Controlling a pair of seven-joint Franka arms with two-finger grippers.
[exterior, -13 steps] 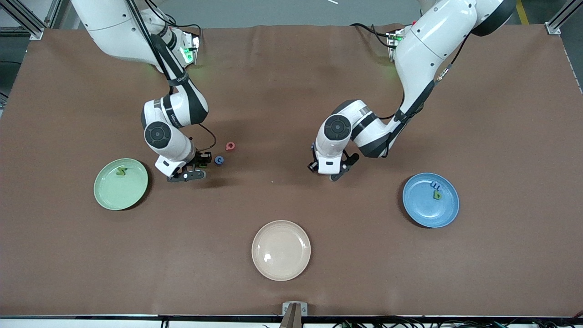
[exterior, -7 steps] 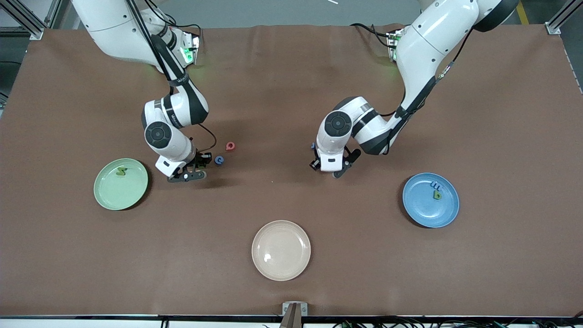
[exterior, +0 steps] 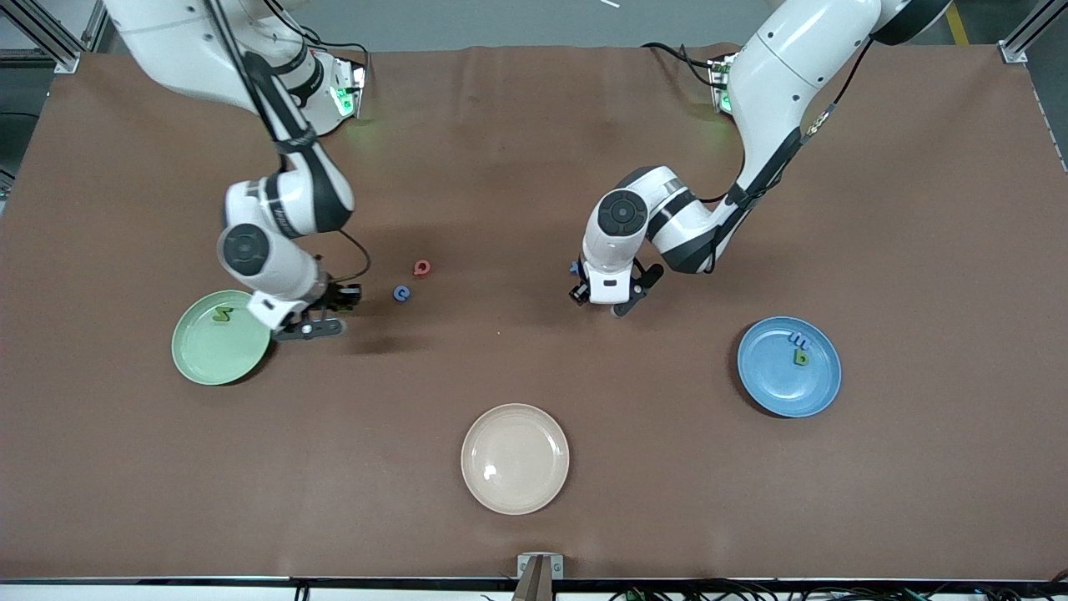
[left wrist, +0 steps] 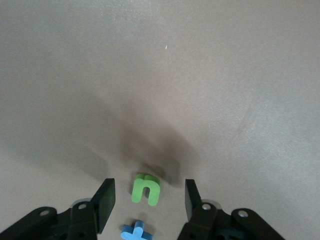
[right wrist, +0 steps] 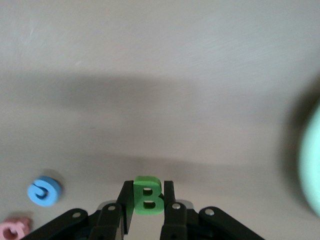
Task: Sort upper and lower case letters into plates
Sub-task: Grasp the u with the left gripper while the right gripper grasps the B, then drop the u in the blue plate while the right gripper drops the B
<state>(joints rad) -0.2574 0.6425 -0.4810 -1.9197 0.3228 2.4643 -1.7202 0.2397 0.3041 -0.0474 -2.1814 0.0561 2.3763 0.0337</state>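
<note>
My right gripper [right wrist: 146, 197] is shut on a green capital B [right wrist: 147, 195], and hangs in the air just beside the light green plate [exterior: 209, 359], which holds one green letter [exterior: 222, 315]. A blue c [exterior: 401, 293] and a red letter [exterior: 421, 267] lie on the cloth a little toward the table's middle. My left gripper [left wrist: 148, 202] is open low over a green n [left wrist: 146, 189], which lies between the fingers without touching them. A blue letter [left wrist: 136, 231] lies beside the n. The blue plate [exterior: 776, 392] holds a blue letter [exterior: 799, 340] and a green b [exterior: 801, 358].
A beige plate [exterior: 515, 492] sits nearer to the front camera, midway between the two coloured plates. Brown cloth covers the whole table. The left arm's hand [exterior: 613, 250] hides the green n in the front view.
My right gripper has closed on the green B and carried it from beside the blue c toward the light green plate. The left hand has shifted slightly toward the arms' bases.
</note>
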